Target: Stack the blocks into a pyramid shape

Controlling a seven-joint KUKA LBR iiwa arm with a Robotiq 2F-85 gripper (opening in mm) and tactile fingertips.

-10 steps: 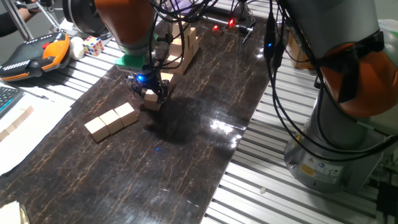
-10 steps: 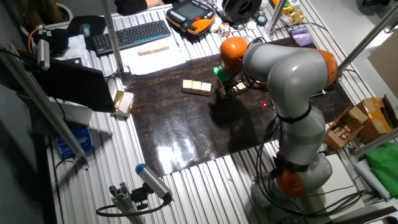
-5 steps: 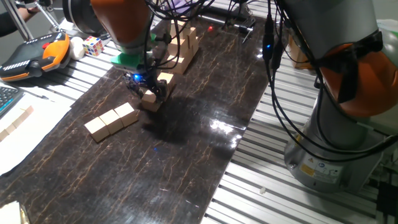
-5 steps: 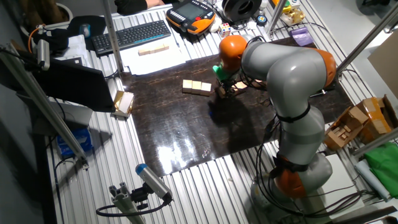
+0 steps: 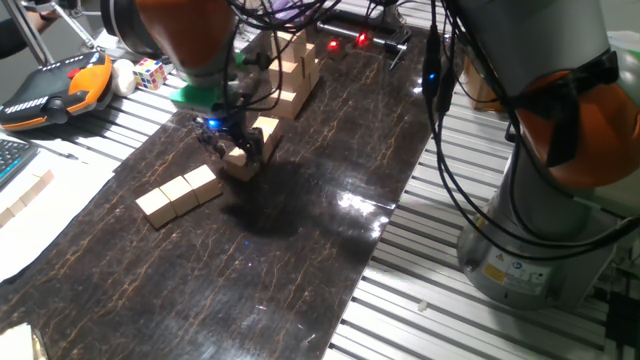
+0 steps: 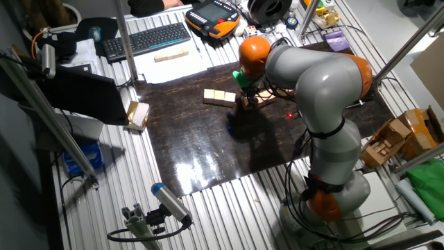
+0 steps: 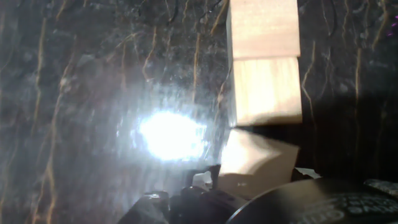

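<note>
My gripper [image 5: 237, 150] is closing around a tan block [image 5: 241, 165], low over the dark mat, just right of a row of three tan blocks [image 5: 180, 193]. Another loose tan block [image 5: 266, 127] lies right behind the gripper. In the other fixed view the gripper [image 6: 248, 101] is next to the right end of the row [image 6: 220, 97]. In the hand view this block [image 7: 258, 163] is at the bottom. Two other blocks, not of the row [image 7: 264, 62], lie straight ahead of it. No stepped pile shows.
A taller tower of similar wooden cubes [image 5: 297, 62] stands at the back of the mat. A multicoloured puzzle cube [image 5: 150, 72] and an orange pendant [image 5: 55, 88] lie at the back left. More wooden pieces [image 6: 171, 55] lie on paper by the keyboard [image 6: 149, 38].
My gripper has risen a little and hardly moved sideways, still near the right end of the row of three. The other blocks have not moved.
</note>
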